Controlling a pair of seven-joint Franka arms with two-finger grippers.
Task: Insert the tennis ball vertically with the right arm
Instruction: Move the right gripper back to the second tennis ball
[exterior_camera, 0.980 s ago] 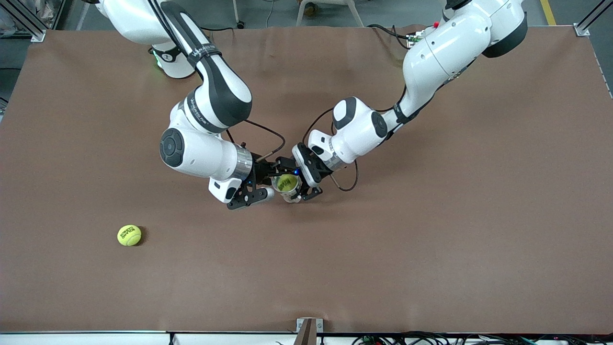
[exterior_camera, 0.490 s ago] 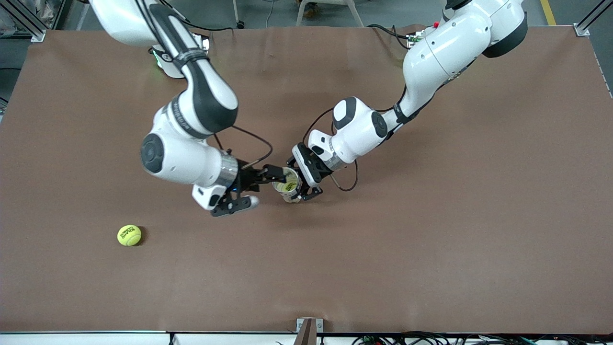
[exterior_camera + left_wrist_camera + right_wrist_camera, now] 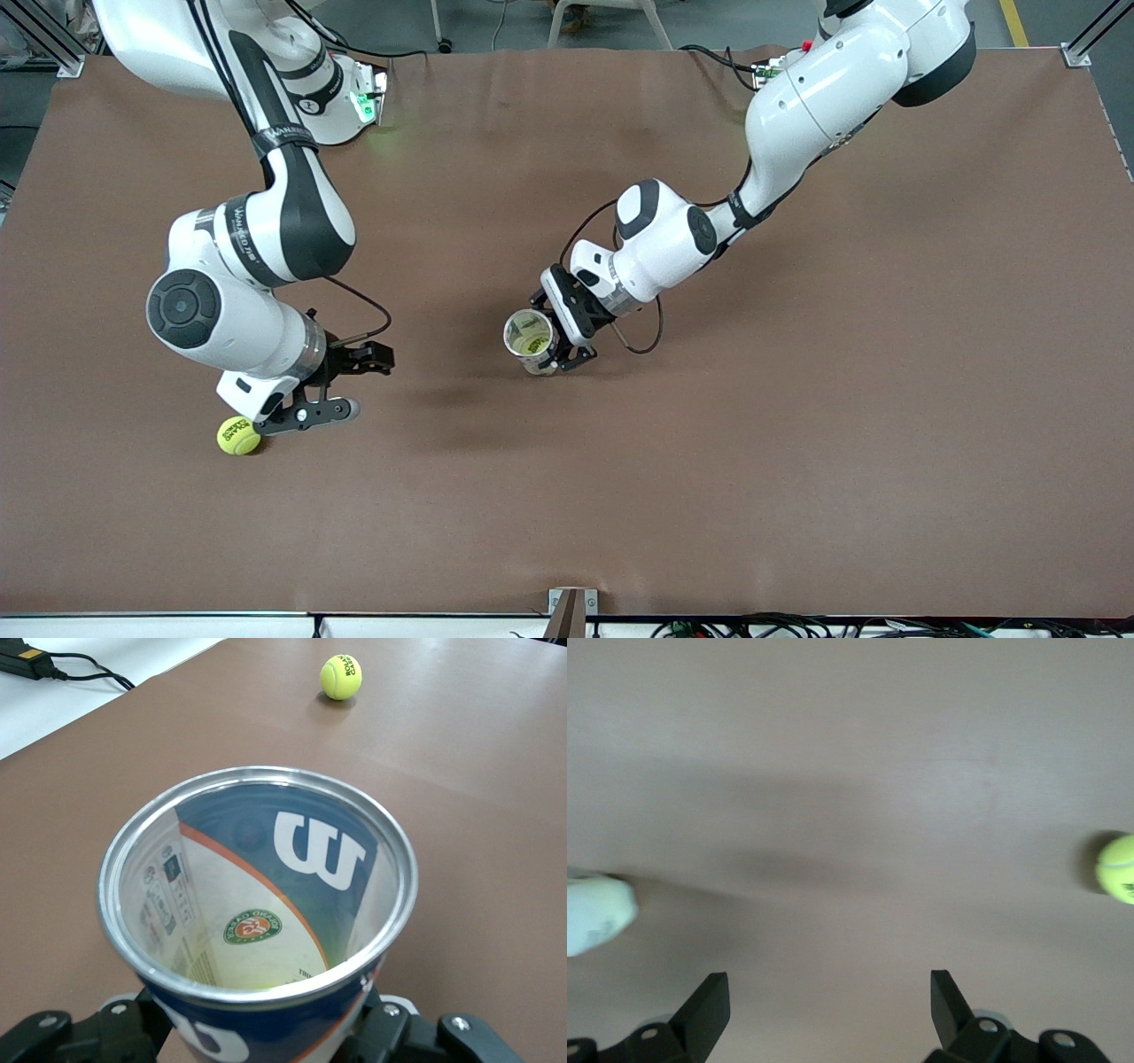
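On the desk (image 3: pixel 797 443), a ball (image 3: pixel 238 435) lies at 8 o'clock. The right gripper (image 3: pixel 347 388) hovers beside it, wide and empty. At centre, the left gripper (image 3: pixel 562 334) grips the can (image 3: pixel 529 339), seemingly holding another ball.

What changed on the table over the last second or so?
The right pincer, open and empty, swung away from the tennis ball can toward the right arm's end of the table and is now beside the loose tennis ball. The left pincer kept holding the can in place with a ball inside, and the loose ball has not moved.
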